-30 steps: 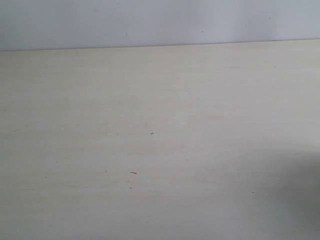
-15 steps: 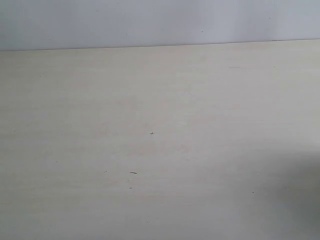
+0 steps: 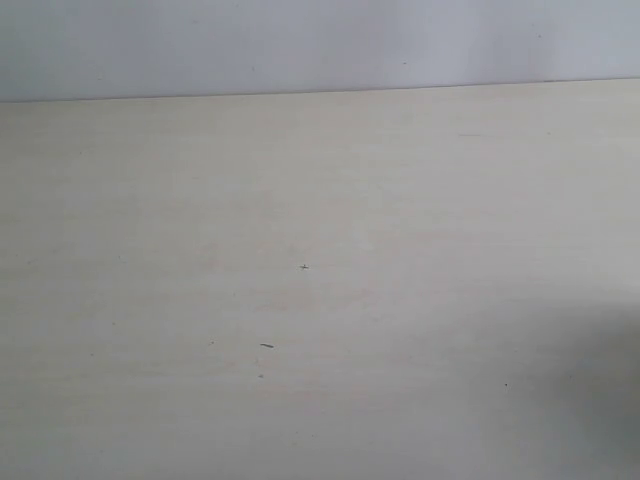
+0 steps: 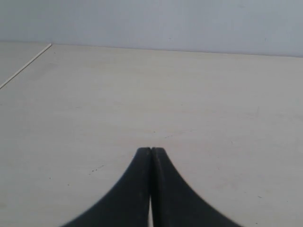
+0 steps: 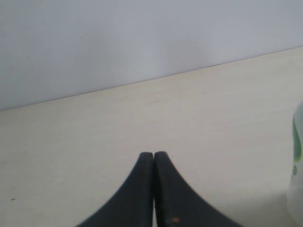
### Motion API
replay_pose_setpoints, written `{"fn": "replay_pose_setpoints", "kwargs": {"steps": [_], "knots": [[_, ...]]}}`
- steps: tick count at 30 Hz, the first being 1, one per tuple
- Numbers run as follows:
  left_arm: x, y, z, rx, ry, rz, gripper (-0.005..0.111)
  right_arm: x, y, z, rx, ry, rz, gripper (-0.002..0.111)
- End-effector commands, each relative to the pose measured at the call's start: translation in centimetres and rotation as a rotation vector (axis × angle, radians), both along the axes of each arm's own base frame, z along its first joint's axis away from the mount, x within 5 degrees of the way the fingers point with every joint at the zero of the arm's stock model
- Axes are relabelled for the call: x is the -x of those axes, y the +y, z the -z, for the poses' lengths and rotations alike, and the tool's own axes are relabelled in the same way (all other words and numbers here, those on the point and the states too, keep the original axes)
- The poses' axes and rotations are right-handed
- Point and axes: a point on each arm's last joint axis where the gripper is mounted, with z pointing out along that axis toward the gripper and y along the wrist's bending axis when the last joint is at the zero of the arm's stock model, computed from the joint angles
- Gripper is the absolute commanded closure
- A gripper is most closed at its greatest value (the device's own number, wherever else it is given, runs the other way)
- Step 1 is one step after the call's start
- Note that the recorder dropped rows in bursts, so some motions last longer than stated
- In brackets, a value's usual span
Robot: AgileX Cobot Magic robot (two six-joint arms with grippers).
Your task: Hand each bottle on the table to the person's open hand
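The exterior view holds only the pale beige table (image 3: 320, 250); no bottle, hand or gripper shows in it. In the left wrist view my left gripper (image 4: 151, 149) is shut, its black fingers pressed together over the bare table (image 4: 151, 94). My right gripper (image 5: 154, 153) is shut too, with nothing in it. At the edge of the right wrist view stands a slice of one clear white-labelled bottle with green marks (image 5: 297, 161), off to the side of that gripper and apart from it. The other bottles and the person's open hand are out of view.
A plain pale wall (image 3: 320, 40) rises behind the table's far edge. In the left wrist view a side edge of the table (image 4: 26, 66) runs diagonally at one corner. A few tiny dark specks (image 3: 266, 346) dot the surface.
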Motion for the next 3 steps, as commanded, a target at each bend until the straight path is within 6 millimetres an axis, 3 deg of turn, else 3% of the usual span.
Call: {"fn": "replay_pose_setpoints", "kwargs": {"steps": [1, 3], "knots": [[-0.01, -0.05, -0.05, 0.011, -0.016, 0.002, 0.107, 0.01, -0.01, 0.05, 0.001, -0.007, 0.001, 0.108], [-0.01, -0.05, -0.05, 0.011, -0.016, 0.002, 0.107, 0.01, -0.01, 0.05, 0.001, -0.007, 0.001, 0.108]]}}
